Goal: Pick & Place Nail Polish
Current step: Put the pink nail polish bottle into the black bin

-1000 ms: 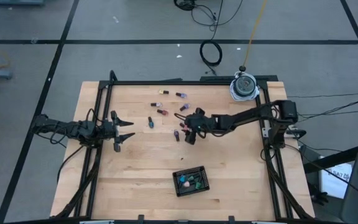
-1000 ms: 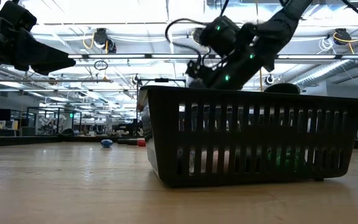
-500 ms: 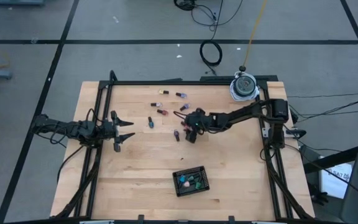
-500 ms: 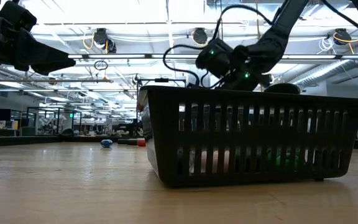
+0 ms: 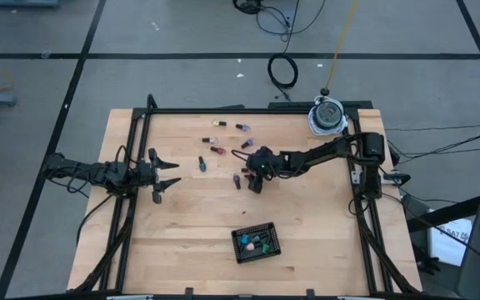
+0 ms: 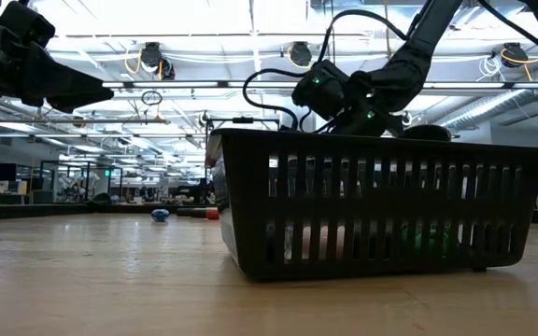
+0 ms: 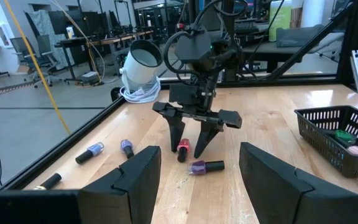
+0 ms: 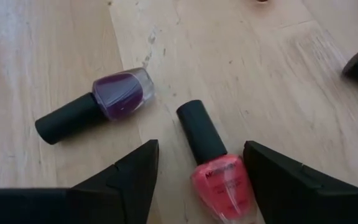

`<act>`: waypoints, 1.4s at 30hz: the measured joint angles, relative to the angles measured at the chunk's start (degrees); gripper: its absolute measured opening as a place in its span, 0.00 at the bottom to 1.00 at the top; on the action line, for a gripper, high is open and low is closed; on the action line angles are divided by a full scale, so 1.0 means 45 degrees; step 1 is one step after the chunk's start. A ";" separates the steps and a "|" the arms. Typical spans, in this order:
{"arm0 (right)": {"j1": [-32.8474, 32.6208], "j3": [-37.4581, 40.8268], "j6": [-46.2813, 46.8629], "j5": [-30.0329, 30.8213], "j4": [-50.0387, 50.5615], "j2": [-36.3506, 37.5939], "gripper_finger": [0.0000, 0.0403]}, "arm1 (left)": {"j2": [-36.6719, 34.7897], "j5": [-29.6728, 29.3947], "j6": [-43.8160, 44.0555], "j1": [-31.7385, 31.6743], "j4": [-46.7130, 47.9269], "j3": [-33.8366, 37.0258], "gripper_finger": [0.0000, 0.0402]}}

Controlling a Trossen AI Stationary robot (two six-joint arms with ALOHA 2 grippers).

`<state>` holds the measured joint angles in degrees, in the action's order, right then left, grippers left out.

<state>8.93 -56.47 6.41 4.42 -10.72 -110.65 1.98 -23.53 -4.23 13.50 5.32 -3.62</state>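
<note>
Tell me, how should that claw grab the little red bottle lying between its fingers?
The red bottle lies flat on the table, its dark cap pointing away from the open right gripper. Probably best to come straight down and close on the glass body's two long sides: it is wider than the cap and already sits between the fingers. The purple bottle lies apart, likely clear.

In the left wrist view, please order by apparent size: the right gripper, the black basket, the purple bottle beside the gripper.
1. Right gripper.
2. Black basket, cut off by the picture's edge, so its rank against the gripper is unsure.
3. Purple bottle, clearly smallest.
</note>
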 joint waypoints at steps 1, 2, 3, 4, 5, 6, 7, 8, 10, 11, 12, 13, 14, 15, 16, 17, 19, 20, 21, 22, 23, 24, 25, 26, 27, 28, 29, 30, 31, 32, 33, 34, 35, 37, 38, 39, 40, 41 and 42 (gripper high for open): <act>0.0000 0.0000 -0.0153 -0.0009 0.0011 -0.0005 0.55 | 0.0000 0.0000 0.0000 0.0000 0.0000 0.0000 0.53; 0.0000 0.0000 -0.0305 -0.0017 0.0023 -0.0005 0.54 | 0.0000 -0.0001 0.0000 -0.0005 0.0000 -0.0003 0.53; -0.0001 0.0000 -0.0389 -0.0042 0.0064 -0.0005 0.54 | 0.0000 0.0000 0.0000 -0.0003 0.0000 0.0000 0.53; -0.0005 0.0000 -0.0386 -0.0111 0.0103 -0.0005 0.53 | -0.0002 0.0000 0.0000 -0.0002 0.0000 -0.0002 0.53; 0.0000 0.0000 -0.0337 -0.0351 0.0146 -0.0005 0.53 | -0.0003 0.0000 0.0000 -0.0003 0.0000 -0.0001 0.53; 0.0000 0.0000 -0.0256 -0.0599 0.0156 0.0000 0.53 | 0.0000 -0.0005 0.0000 -0.0005 0.0000 0.0000 0.53; 0.0000 0.0000 -0.0163 -0.0809 0.0165 0.0004 0.53 | 0.0000 0.0000 0.0000 -0.0004 0.0000 0.0000 0.53; -0.0004 0.0000 -0.0132 -0.1038 0.0170 0.0005 0.53 | 0.0000 -0.0005 0.0000 0.0000 0.0000 -0.0004 0.53; -0.0064 0.0000 -0.0098 -0.1238 0.0192 0.0005 0.53 | 0.0000 -0.0003 0.0000 -0.0003 0.0000 -0.0001 0.53; -0.0094 0.0002 -0.0091 -0.1251 0.0198 0.0000 0.53 | 0.0000 0.0000 0.0000 -0.0002 0.0000 -0.0004 0.53; -0.0133 0.0005 -0.0089 -0.1251 0.0199 0.0000 0.53 | 0.0000 0.0000 0.0000 0.0000 0.0000 -0.0002 0.53; -0.0146 0.0005 -0.0088 -0.1260 0.0199 0.0000 0.53 | 0.0000 -0.0001 0.0000 -0.0001 0.0000 -0.0001 0.53; -0.0151 0.0006 -0.0099 -0.1276 0.0205 0.0000 0.53 | 0.0000 -0.0001 0.0000 -0.0002 0.0000 -0.0001 0.53; -0.0151 0.0015 -0.0146 -0.1286 0.0231 -0.0005 0.53 | -0.0001 -0.0001 0.0000 0.0000 0.0000 0.0000 0.53; -0.0151 0.0015 -0.0258 -0.1290 0.0295 -0.0005 0.53 | -0.0001 -0.0004 0.0000 -0.0004 0.0000 0.0000 0.53; -0.0151 0.0015 -0.0357 -0.1297 0.0383 -0.0005 0.53 | -0.0004 0.0000 0.0000 0.0000 0.0000 -0.0004 0.53; -0.0155 0.0015 -0.0454 -0.1326 0.0593 -0.0015 0.53 | 0.0000 -0.0004 0.0000 -0.0005 0.0000 0.0000 0.53; -0.0155 0.0018 -0.0522 -0.1333 0.0665 -0.0015 0.53 | -0.0005 0.0000 0.0000 0.0000 0.0000 0.0000 0.53; -0.0155 0.0022 -0.0569 -0.1333 0.0752 -0.0015 0.53 | 0.0000 0.0000 0.0000 0.0000 0.0000 0.0000 0.53; -0.0155 0.0024 -0.0584 -0.1337 0.0841 -0.0019 0.53 | 0.0000 -0.0001 0.0000 -0.0001 0.0000 -0.0001 0.53; -0.0155 0.0024 -0.0582 -0.1343 0.0905 -0.0019 0.52 | 0.0000 -0.0004 0.0000 -0.0001 0.0000 -0.0004 0.53; -0.0155 0.0029 -0.0587 -0.1343 0.0950 -0.0019 0.52 | -0.0004 -0.0001 0.0000 -0.0003 0.0000 -0.0003 0.53; -0.0155 0.0034 -0.0587 -0.1341 0.1030 -0.0024 0.51 | -0.0001 0.0000 0.0000 -0.0003 0.0000 0.0000 0.53; -0.0155 0.0034 -0.0587 -0.1338 0.1141 -0.0024 0.50 | -0.0002 -0.0002 0.0000 -0.0005 0.0000 0.0000 0.53; -0.0155 0.0034 -0.0587 -0.1334 0.1220 -0.0028 0.49 | -0.0004 0.0000 0.0000 0.0000 0.0000 0.0000 0.53; -0.0155 0.0034 -0.0587 -0.1333 0.1293 -0.0029 0.47 | 0.0000 0.0000 0.0000 -0.0004 0.0000 0.0000 0.53; -0.0155 0.0035 -0.0587 -0.1333 0.1393 -0.0029 0.45 | 0.0000 0.0000 0.0000 0.0000 0.0000 0.0000 0.53; -0.0155 0.0034 -0.0587 -0.1333 0.1483 -0.0026 0.43 | 0.0000 0.0000 0.0000 0.0000 0.0000 -0.0003 0.53; -0.0155 0.0039 -0.0587 -0.1329 0.1565 -0.0024 0.41 | 0.0000 0.0000 0.0000 -0.0002 0.0000 -0.0003 0.53; -0.0155 0.0039 -0.0591 -0.1329 0.1648 -0.0024 0.38 | 0.0000 0.0000 0.0000 0.0000 0.0000 -0.0002 0.53; -0.0155 0.0039 -0.0625 -0.1327 0.1736 -0.0024 0.36 | -0.0001 -0.0001 0.0000 -0.0005 0.0000 -0.0004 0.53; -0.0155 0.0039 -0.0660 -0.1314 0.1803 -0.0024 0.34 | -0.0002 0.0000 0.0000 -0.0001 0.0000 -0.0002 0.53; -0.0155 0.0039 -0.0682 -0.1314 0.1871 -0.0024 0.32 | -0.0003 0.0000 0.0000 0.0000 0.0000 -0.0001 0.53; -0.0155 0.0039 -0.0797 -0.1325 0.1989 -0.0024 0.28 | 0.0000 0.0000 0.0000 -0.0005 0.0000 -0.0002 0.53; -0.0156 0.0039 -0.0896 -0.1344 0.2022 -0.0024 0.27 | 0.0000 0.0000 0.0000 -0.0004 0.0000 -0.0004 0.53; -0.0160 0.0039 -0.0957 -0.1360 0.2033 -0.0024 0.27 | -0.0001 -0.0003 0.0000 -0.0001 0.0000 -0.0003 0.53; -0.0160 0.0043 -0.1002 -0.1373 0.2049 -0.0024 0.27 | 0.0000 -0.0001 0.0000 -0.0005 0.0000 0.0000 0.53; -0.0156 0.0048 -0.1018 -0.1377 0.2051 -0.0029 0.27 | -0.0005 0.0000 0.0000 0.0000 0.0000 -0.0002 0.53; -0.0155 0.0049 -0.1019 -0.1382 0.2050 -0.0025 0.27 | 0.0000 -0.0003 0.0000 -0.0002 0.0000 -0.0002 0.53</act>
<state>8.23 -56.25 1.83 -1.80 -1.50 -110.76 1.98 -23.54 -4.23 13.49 5.32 -3.63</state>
